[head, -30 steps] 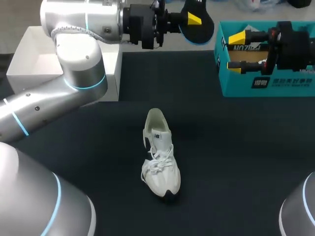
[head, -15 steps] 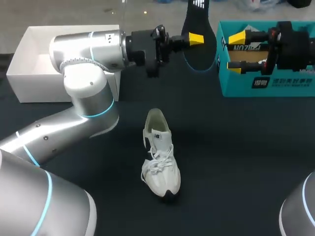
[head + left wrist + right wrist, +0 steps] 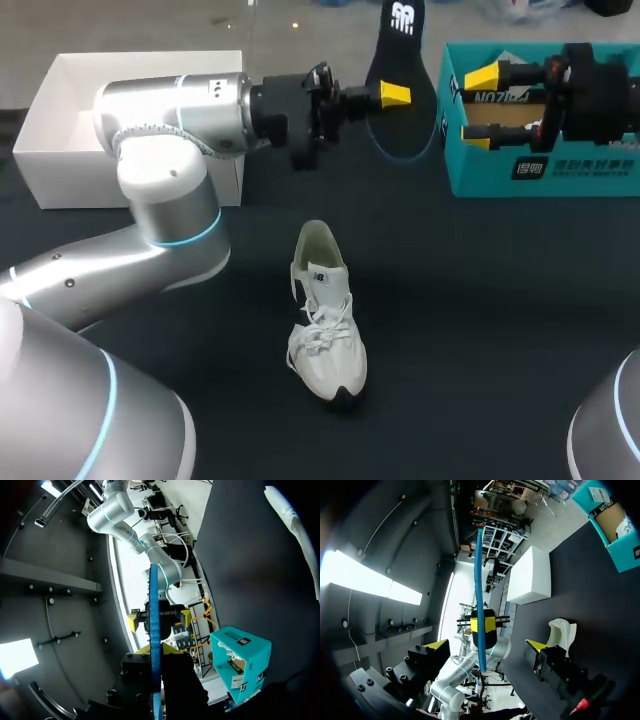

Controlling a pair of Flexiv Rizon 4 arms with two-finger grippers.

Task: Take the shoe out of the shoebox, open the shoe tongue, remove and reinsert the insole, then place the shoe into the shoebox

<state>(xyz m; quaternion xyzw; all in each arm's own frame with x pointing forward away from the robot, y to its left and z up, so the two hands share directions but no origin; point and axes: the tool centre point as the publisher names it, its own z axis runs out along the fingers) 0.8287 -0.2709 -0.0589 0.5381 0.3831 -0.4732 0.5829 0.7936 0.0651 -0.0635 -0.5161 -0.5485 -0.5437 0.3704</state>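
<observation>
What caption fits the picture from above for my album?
Left claw holds the black insole in the air; the white shoe lies on the dark table.

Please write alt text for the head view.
The left gripper holds a black, blue-edged insole upright over the far side of the dark table. A white sneaker lies mid-table; the open right gripper hovers at a teal cardboard shoebox.

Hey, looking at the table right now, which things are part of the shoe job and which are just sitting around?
Job: white shoe; black insole, clamped in the left gripper; teal box with paper stuffing, probably the shoebox, by the open right gripper.
Lying about: white open box, though I cannot rule it out as the shoebox.
</observation>
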